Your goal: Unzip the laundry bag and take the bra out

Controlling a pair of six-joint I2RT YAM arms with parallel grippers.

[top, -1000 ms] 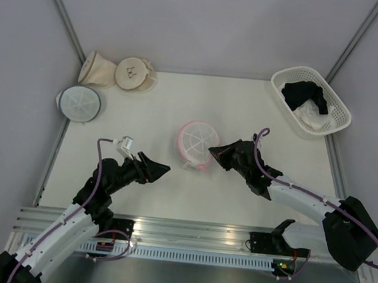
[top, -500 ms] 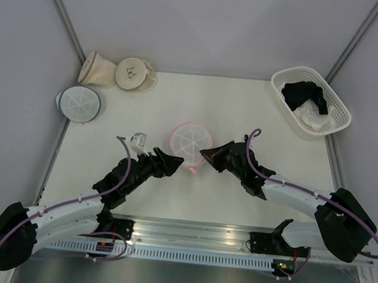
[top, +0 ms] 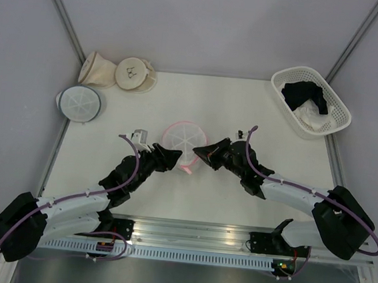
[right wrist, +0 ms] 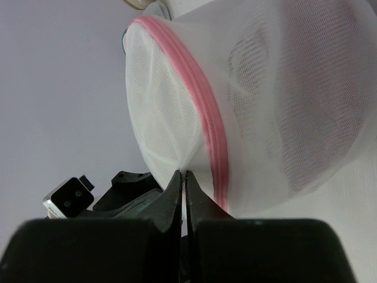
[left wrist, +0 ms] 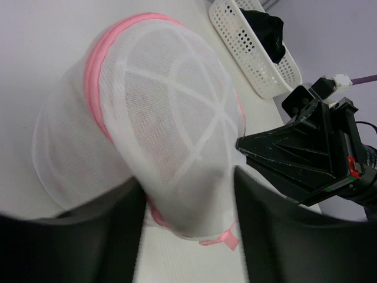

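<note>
Both grippers were at the laundry bag (top: 184, 140), which sat near the middle of the table (top: 245, 113). Right gripper (right wrist: 184, 174) was closed tight, pinching white mesh just beside the pink zipper rim. Left gripper (left wrist: 188, 183) stood wide astride the bag's near edge, with mesh filling the gap; squeeze or mere contact could not be told. Far right corner: white basket (top: 339, 116) holding a black garment (top: 305, 94).

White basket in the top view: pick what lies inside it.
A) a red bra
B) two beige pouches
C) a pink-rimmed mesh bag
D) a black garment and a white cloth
D: the white basket at the far right corner holds a black garment with a white cloth beside it, and nothing red, beige or pink.
</note>
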